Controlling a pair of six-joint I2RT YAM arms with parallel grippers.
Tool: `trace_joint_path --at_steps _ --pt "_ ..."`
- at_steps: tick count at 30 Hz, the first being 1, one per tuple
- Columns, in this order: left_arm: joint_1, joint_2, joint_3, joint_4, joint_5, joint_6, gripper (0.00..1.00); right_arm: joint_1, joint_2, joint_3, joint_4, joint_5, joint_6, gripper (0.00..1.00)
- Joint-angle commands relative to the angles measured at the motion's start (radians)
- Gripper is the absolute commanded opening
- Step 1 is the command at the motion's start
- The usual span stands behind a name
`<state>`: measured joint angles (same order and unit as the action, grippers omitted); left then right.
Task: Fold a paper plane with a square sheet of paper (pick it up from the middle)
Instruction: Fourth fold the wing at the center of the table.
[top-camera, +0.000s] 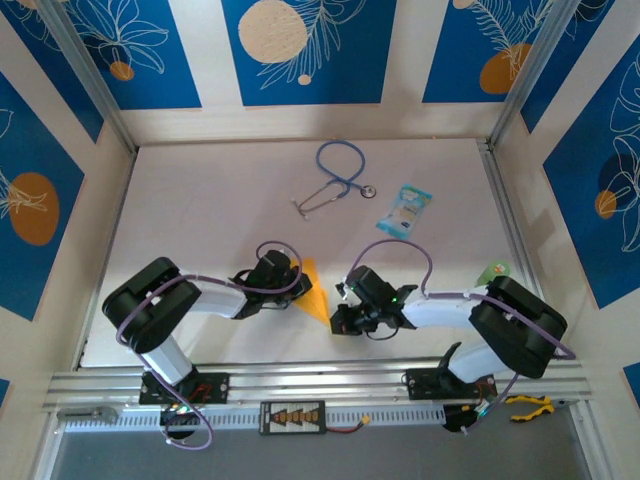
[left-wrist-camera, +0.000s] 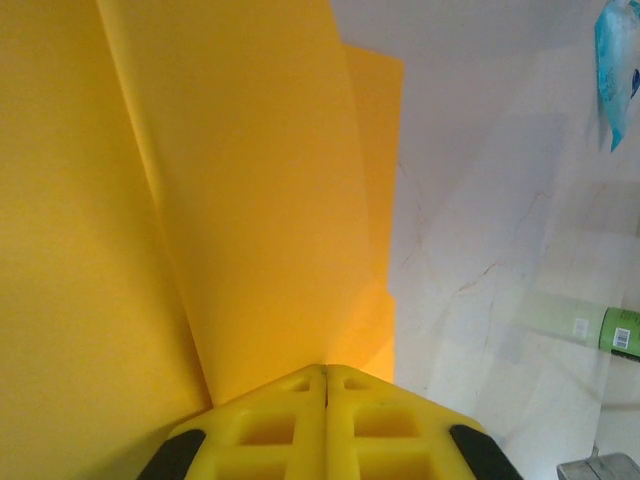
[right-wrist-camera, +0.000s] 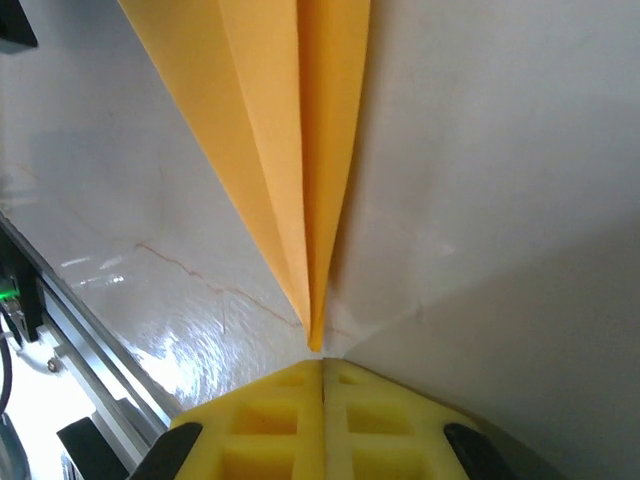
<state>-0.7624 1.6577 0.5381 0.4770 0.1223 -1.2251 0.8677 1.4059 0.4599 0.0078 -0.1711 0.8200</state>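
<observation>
Orange-yellow paper, folded into the paper plane (top-camera: 313, 293), sits low between the two arms, near the front edge of the white table (top-camera: 220, 200). Its wide back end is by the left hand (top-camera: 297, 282). Its sharp point is by the right hand (top-camera: 336, 318).

From the left wrist, the two yellow fingers (left-wrist-camera: 285, 400) are pressed tight together with no gap. The paper lies right under them, and the closed left hand rests on the wide end of the plane. From there the paper spreads up and away in big flat flaps with a long fold line.

From the right wrist, the yellow fingers (right-wrist-camera: 285, 395) are pressed tight together too. The plane gets thinner and thinner until its point almost reaches the spot where the fingers meet. The right hand is closed, and the very tip lies free just in front of it. A straight crease runs down the middle of the plane.

Farther back on the table lies a blue stethoscope (top-camera: 338, 178). Just to its right is a light-blue packet (top-camera: 405, 209), well apart from the plane. A green bottle (top-camera: 495, 270) sits near the right arm. A tool with yellow handles (top-camera: 528, 405) rests by the metal rail (top-camera: 300, 380) at the front right.

The walls (top-camera: 310, 50) around the table are blue and cream, with leaf drawings on them.
</observation>
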Motion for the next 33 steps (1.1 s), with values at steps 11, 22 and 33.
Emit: trace_joint_path --at_steps 11,22,33 --pt "0.011 0.043 0.034 -0.071 -0.036 0.032 0.00 -0.107 -0.180 0.035 -0.073 0.125 -0.024 0.08" --pt "0.010 0.026 0.007 -0.055 -0.044 0.024 0.00 -0.079 -0.019 0.102 0.021 0.146 0.059 0.07" --pt "0.011 0.022 0.008 -0.066 -0.044 0.025 0.00 -0.062 0.087 0.152 0.049 0.099 0.082 0.06"
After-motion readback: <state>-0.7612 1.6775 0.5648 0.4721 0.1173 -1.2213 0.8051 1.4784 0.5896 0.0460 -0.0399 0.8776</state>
